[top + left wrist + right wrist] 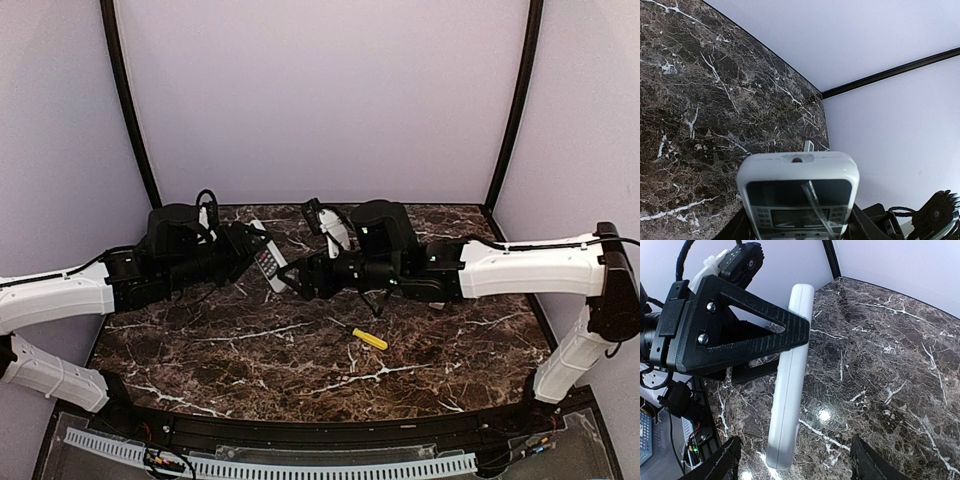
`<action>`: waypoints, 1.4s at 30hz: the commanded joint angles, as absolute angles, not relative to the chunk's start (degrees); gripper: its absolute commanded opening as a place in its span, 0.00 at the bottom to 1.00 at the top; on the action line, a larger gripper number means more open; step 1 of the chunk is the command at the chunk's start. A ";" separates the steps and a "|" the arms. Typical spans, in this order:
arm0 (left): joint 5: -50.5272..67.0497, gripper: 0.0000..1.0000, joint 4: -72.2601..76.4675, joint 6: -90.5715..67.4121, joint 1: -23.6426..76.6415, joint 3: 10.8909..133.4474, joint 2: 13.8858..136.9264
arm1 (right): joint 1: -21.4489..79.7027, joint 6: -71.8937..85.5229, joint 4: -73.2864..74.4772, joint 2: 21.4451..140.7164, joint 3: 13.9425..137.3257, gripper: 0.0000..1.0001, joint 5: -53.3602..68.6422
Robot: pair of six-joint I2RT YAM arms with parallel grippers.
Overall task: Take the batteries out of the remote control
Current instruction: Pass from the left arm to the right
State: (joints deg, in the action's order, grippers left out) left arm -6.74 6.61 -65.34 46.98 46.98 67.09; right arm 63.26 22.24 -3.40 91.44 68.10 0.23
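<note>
The left pincer (248, 258) is clamped on the remote control (789, 390), holding it in the air above the far middle of the marble surface (200, 350). The right pincer (794, 459) stands apart, its fingers on either side of the remote's free end without touching it. The batteries cannot be seen. A yellow-handled screwdriver (368, 338) lies near the surface's middle.

White remote (790, 390) w/ display, gripped mid-air, tilted

Jaws of the left gripper (256, 256) bar the remote (790, 380) midway; its lower end seems reachable.
</note>
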 commanded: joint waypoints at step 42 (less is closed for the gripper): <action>8.91 0.99 -25.71 -62.95 35.97 61.72 62.61 | 64.64 -8.14 -1.60 94.55 72.07 0.00 -18.26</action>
